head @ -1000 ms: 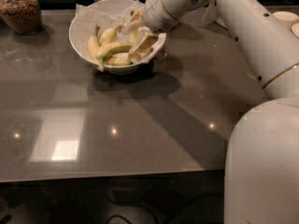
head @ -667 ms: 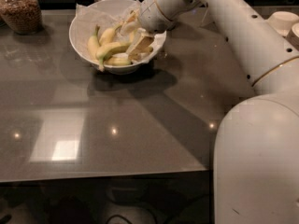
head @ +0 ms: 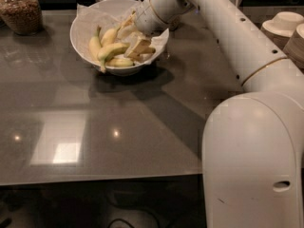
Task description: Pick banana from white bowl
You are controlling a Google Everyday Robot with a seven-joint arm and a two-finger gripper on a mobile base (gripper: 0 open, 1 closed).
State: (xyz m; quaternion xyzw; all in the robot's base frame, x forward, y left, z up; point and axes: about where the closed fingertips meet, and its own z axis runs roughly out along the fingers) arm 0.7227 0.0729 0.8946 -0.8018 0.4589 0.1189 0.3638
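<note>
"How far has it got, would you say?"

"Not far, by my reckoning. The banana [head: 113, 50], the long slim one with the greenish end, lies in the white bowl [head: 78, 25] on the crinkled paper lining [head: 95, 17]. It has not been lifted."

"And the gripper?"

"The gripper [head: 133, 35] is down inside the bowl on its right side, among the fruit. The arm [head: 223, 27] reaches over to it from the right. The 2 fingers [head: 139, 45] look apart to me, the lower one just beside the long banana's near end. I see nothing clamped between them."

"So the reach is done?"

"I would judge so. It has arrived at the bowl, and that is about 1 part of the job. Closing on the banana and raising it clear of the rim are both left to do."

"Any trouble you can see coming?"

"There are at least 3 shorter bananas [head: 95, 46] packed close to the long one, some touching it. It could close on the wrong one, or drag the paper up with the fruit."

"And the rest of the counter?"

"The counter [head: 95, 127] carries the bowl toward the back. A jar [head: 21, 11] of something brown stands at the far left, well apart. Stacked beige bowls [head: 285, 25] sit off to the right."
</note>
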